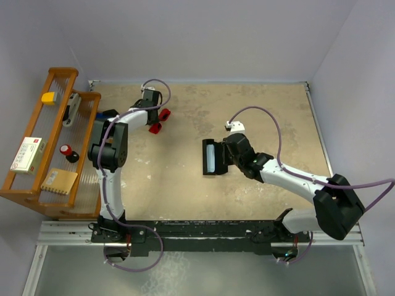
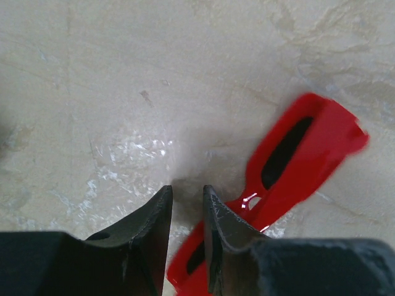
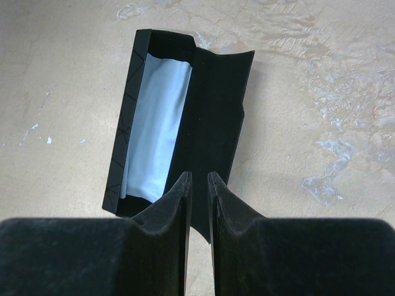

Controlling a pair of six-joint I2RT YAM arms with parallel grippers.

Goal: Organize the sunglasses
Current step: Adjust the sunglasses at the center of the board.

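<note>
The red sunglasses with dark lenses lie on the table at the back left. My left gripper is right over their near end. Its jaws stand a narrow gap apart, and part of the red frame shows in that gap and under the right finger. I cannot tell whether they pinch it. An open black case lies mid-table with a light blue cloth inside. My right gripper hovers at the lid flap's near corner, its fingers slightly apart and holding nothing.
A wooden rack stands along the left edge. It holds a yellow block, a white box and other small items. Walls close the table at the back and the right.
</note>
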